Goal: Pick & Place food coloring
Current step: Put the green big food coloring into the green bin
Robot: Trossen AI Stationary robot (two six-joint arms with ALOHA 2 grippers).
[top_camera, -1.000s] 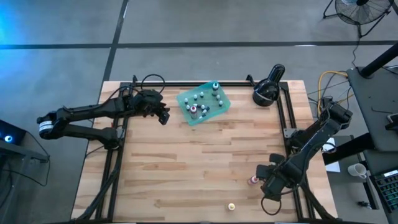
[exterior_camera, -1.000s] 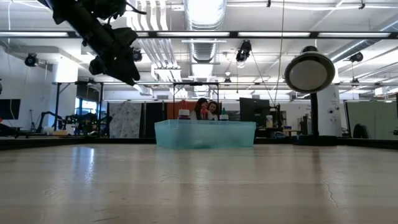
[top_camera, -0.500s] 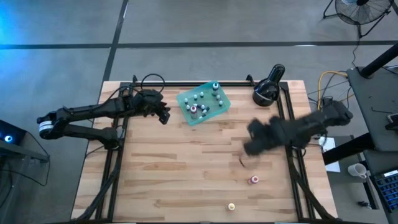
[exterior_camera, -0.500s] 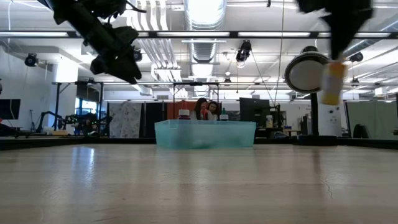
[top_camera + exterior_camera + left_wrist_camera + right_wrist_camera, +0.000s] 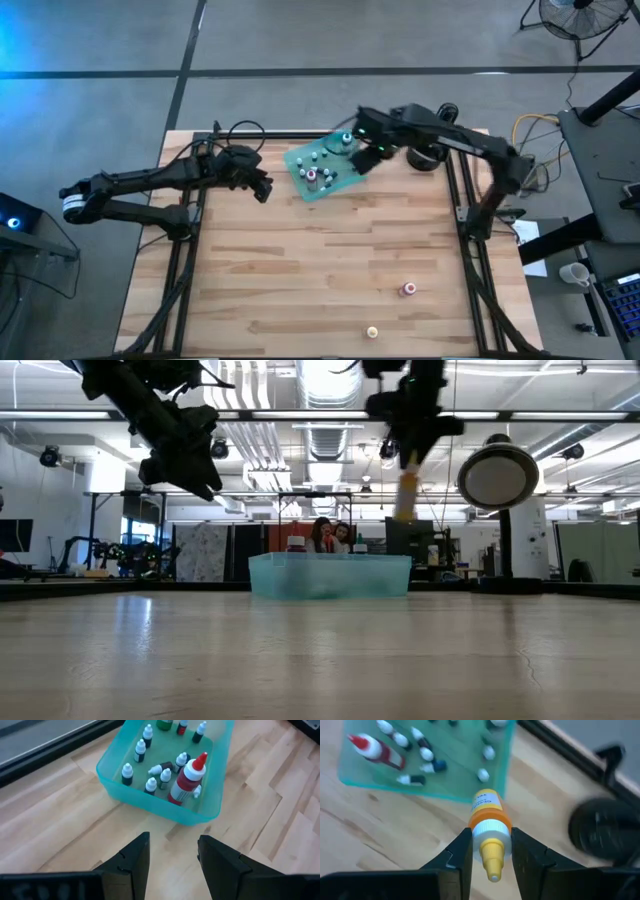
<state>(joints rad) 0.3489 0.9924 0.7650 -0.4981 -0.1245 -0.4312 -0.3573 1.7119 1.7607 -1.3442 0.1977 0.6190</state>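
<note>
A translucent teal tray (image 5: 340, 172) holds several tiny white-capped food coloring bottles (image 5: 150, 784) and a taller red bottle (image 5: 184, 784). A pink bottle (image 5: 407, 289) and a yellow one (image 5: 372, 331) stand on the wood near the table's near right. My right gripper (image 5: 370, 150) hovers over the tray's right edge, shut on an orange bottle (image 5: 489, 807). My left gripper (image 5: 262, 187) hangs open in the air just left of the tray, touching nothing; its fingers (image 5: 141, 854) frame bare wood, with the tray beyond. My right gripper pinches the orange bottle by its white collar (image 5: 490, 827) between the two fingers, from above. The yellow tip (image 5: 492, 860) points back toward the wrist and the orange body reaches past the fingertips. The bottle (image 5: 405, 495) hangs below the fingers, lifted clear, above the tray.
A black round lamp-like device (image 5: 430, 148) sits at the far right corner, just behind my right arm. Black rails (image 5: 466, 200) run along the table's edges. Bare wood (image 5: 300, 270) spans the middle and near part. People (image 5: 333, 536) sit in the room beyond the table.
My right arm has swung from the near right, beside the pink bottle, up and across to the far side, and now holds the orange bottle over the tray's right edge. The pink and yellow bottles stay where they stood.
</note>
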